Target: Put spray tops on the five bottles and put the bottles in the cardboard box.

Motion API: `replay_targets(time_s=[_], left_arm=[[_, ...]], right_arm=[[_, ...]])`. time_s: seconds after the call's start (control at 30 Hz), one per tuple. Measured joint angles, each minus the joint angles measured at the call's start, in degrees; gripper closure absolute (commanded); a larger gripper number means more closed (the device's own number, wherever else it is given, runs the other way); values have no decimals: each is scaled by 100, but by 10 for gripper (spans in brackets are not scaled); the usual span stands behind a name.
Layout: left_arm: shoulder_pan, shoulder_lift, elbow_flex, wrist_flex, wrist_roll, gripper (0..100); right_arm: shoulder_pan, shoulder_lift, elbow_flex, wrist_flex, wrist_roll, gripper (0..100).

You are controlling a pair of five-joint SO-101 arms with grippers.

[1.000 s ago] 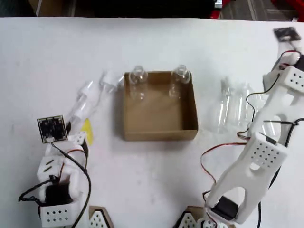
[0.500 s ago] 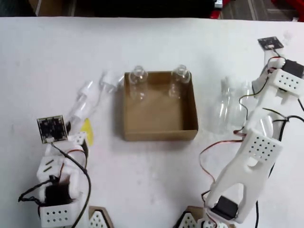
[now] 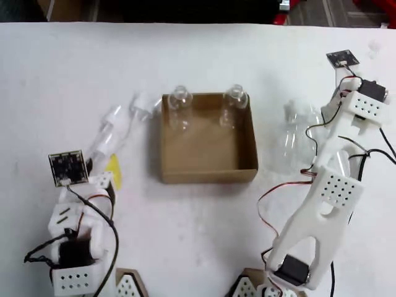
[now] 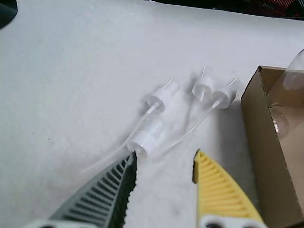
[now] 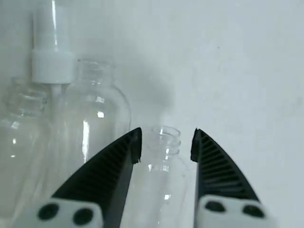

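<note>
Right of the box (image 3: 209, 176), the right gripper (image 5: 165, 147) had its jaws apart astride a bottle (image 5: 162, 185), and the left gripper (image 4: 165, 164) had its jaws apart near spray tops (image 4: 147, 137).

clear glossy plastic bottle (image 5: 161, 183) between the right claw's (image 5: 165, 142) matt black ribbed plastic fingers (image 5: 111, 178), smooth white plastic spray tops (image 4: 147, 140) ahead of the left claw's (image 4: 164, 159) ribbed grey and yellow fingers (image 4: 111, 192), matt brown cardboard box (image 4: 263, 142), matt white table (image 4: 71, 71)
</note>
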Motion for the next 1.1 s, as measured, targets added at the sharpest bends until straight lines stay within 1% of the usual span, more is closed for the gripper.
replay_targets(time_s=[0.1,0.27,0.53,0.63,0.83,0.9,0.97,1.1], left_arm=[[0,0,0,0,0,816],[0,0,0,0,0,816],[0,0,0,0,0,816],[0,0,0,0,0,816],[0,0,0,0,0,816],[0,0,0,0,0,816],[0,0,0,0,0,816],[0,0,0,0,0,816]], right_arm=[[0,26,-9,0,202,859],[9,237,-26,-9,246,932],[9,299,-88,0,281,940],[70,308,-413,149,281,940],[105,53,-1653,1134,281,940],[88,-132,-2040,1257,290,940],[88,-369,-2251,1275,176,940],[141,-932,-2312,1310,-325,940]])
